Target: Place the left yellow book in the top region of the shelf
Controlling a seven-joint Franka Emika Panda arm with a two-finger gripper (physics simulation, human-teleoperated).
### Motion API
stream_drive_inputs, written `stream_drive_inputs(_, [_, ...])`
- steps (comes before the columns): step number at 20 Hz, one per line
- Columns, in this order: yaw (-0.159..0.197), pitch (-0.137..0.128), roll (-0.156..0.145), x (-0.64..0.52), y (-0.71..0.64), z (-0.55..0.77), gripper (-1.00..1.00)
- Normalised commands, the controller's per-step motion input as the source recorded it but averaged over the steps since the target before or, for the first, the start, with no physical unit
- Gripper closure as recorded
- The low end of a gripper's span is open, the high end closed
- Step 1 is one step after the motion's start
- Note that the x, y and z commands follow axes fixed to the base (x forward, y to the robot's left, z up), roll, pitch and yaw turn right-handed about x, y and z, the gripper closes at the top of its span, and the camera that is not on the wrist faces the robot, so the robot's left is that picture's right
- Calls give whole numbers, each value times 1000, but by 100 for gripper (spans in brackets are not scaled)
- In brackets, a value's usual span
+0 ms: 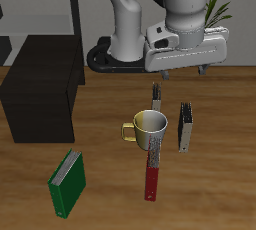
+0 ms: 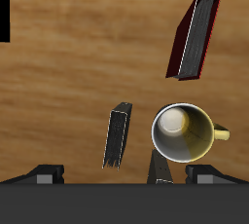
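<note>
Left yellow book upright beside empty mug, gripper spread wide above

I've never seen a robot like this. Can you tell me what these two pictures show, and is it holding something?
It is a robot arm at a wooden table, all drawn by a computer. One picture looks at it from the front and above. The other comes from a camera at the arm's hand, looking down. The hand is open and holds nothing. On the table there are a mug, a green book, a long red-and-grey object and a big black shelf. The left yellow book stands beside the mug, and the other yellow book is behind the mug. The left one should go on top of the shelf.
</note>
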Motion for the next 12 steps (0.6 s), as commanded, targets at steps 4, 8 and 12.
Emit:
stream_drive_inputs(4, [27, -10, 6, 239, 74, -99, -100])
stream_drive_inputs(8, [3, 1, -16, 268, -49, -89, -100])
stream_drive_inputs(12, [5, -56, -11, 42, 94, -257, -100])
